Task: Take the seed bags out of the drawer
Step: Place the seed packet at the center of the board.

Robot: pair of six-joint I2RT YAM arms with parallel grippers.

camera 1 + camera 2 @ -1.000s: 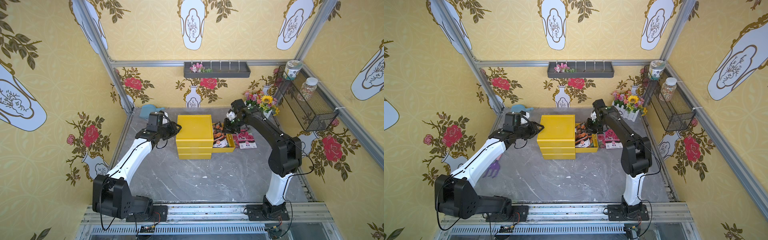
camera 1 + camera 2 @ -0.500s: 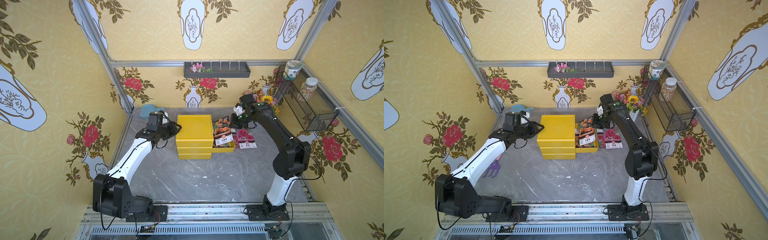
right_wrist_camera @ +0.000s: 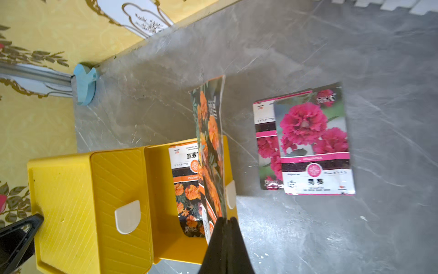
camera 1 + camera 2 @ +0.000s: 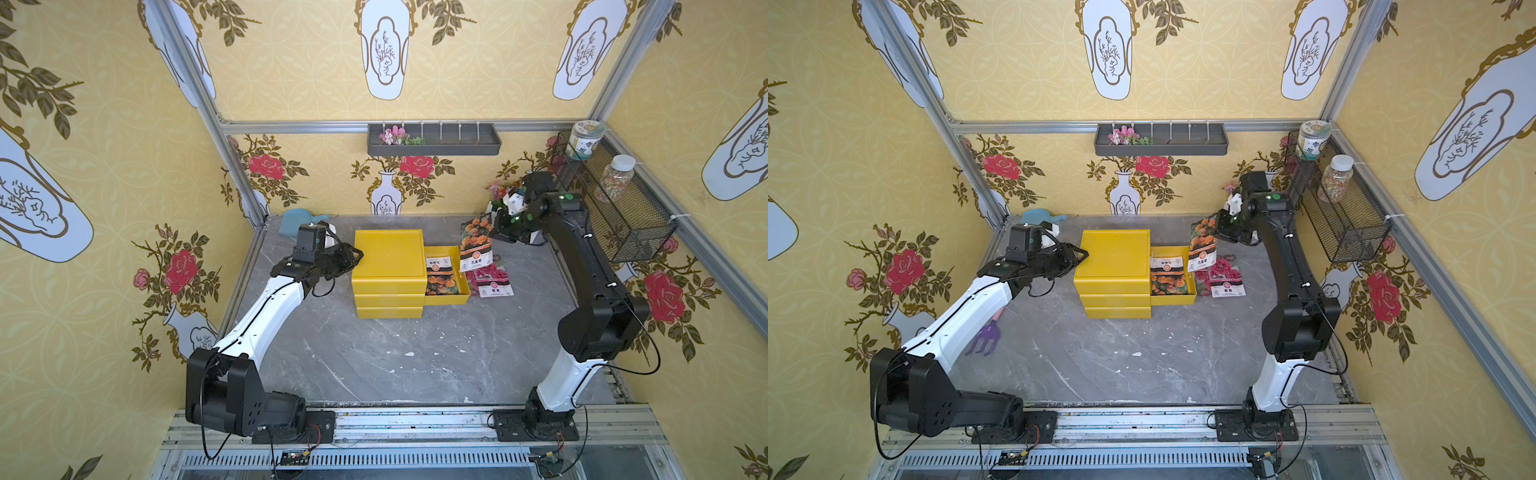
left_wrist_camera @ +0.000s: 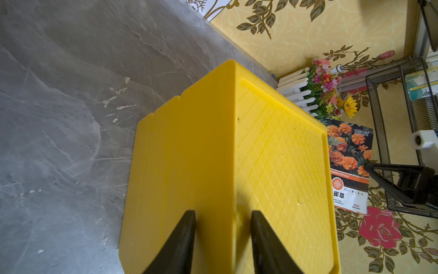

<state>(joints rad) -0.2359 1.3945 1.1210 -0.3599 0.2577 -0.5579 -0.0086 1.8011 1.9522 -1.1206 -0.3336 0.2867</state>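
While the right hand (image 4: pixel 496 230) pinches an orange seed bag (image 4: pixel 476 245) aloft beside the yellow drawer unit (image 4: pixel 388 257) in both top views, another bag (image 4: pixel 440 276) lies in its open drawer (image 4: pixel 446 300) (pink bags (image 4: pixel 492 282) rest on the tabletop (image 4: pixel 415 365) alongside). Left wrist: left hand (image 5: pixel 222 211), fingers parted, straddles the unit's top edge; grip unclear. Right wrist: jaws closed on the orange bag's edge.

Glossy seed bags (image 3: pixel 315 142), matt yellow plastic drawer unit (image 4: pixel 388 253) w/ ribbed top, smooth marble-look tabletop (image 4: pixel 374 353).
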